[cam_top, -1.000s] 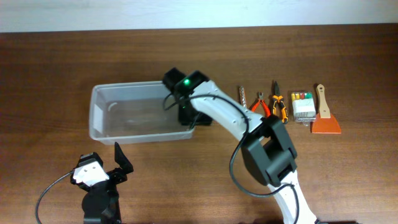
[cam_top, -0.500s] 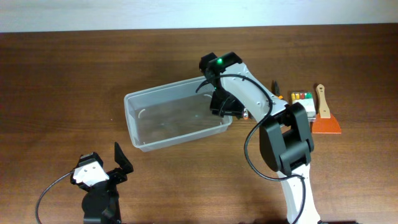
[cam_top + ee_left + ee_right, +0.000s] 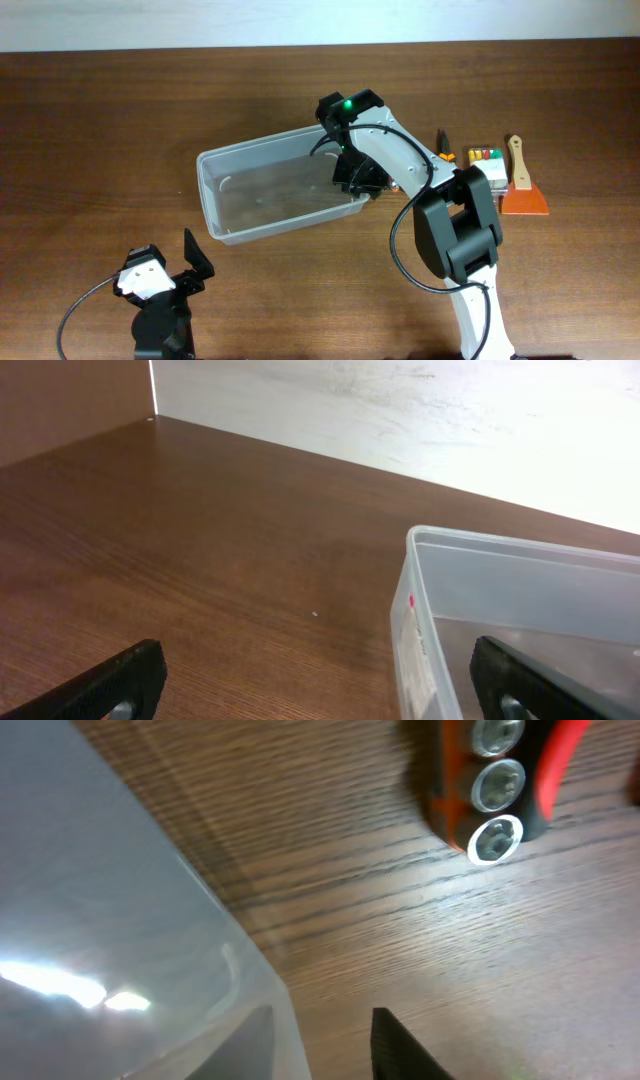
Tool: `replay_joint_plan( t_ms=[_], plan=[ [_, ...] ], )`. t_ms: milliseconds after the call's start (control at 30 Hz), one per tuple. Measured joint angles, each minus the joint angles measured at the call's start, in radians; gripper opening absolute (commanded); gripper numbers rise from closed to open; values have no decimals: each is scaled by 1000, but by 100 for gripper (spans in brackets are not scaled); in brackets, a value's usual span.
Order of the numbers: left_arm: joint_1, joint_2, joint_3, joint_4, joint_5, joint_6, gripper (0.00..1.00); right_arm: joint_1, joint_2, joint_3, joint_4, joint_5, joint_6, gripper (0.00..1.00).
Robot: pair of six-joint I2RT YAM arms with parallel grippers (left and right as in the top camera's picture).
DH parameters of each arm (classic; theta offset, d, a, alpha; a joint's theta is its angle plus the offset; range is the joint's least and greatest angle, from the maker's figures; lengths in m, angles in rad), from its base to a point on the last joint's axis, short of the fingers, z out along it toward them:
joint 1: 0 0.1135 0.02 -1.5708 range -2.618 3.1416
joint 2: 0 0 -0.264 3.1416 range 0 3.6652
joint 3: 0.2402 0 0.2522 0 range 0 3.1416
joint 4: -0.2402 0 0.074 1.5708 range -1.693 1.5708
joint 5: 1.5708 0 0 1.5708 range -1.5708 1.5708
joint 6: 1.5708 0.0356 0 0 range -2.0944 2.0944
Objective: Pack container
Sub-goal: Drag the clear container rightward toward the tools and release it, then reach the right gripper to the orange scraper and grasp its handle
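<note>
Right gripper [image 3: 357, 184] is set at the container's [image 3: 262, 147] right end, grip indiscernible; the container has been dragged right, near the pliers [image 3: 447, 158], for packing.

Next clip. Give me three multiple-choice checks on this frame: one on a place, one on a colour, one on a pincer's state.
1. The right pincer is at the container's:
A. right end
B. left end
C. middle

2. The scraper's blade is:
A. blue
B. orange
C. green

3. The left pincer is:
A. open and empty
B. shut on a tool
C. shut on the tub's rim

Answers:
1. A: the overhead view shows it at the tub's right end wall.
2. B: the blade is orange below a pale wooden handle.
3. A: in the left wrist view its fingers stand wide apart with nothing between them.
</note>
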Motion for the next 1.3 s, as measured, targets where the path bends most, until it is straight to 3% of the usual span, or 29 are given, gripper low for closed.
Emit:
replay_joint_plan(
  t_ms=[433, 1133, 1267, 1300],
  plan=[
    [0, 0, 0, 0, 0, 0, 99, 10, -10, 0, -14, -116, 26, 20],
    [0, 0, 0, 0, 0, 0, 99, -45, -12, 0, -53, -100, 47, 20],
    [0, 0, 0, 0, 0, 0, 99, -45, -14, 0, -51, -99, 47, 22],
    [0, 0, 0, 0, 0, 0, 99, -45, -16, 0, -50, -98, 47, 28]
  ],
)
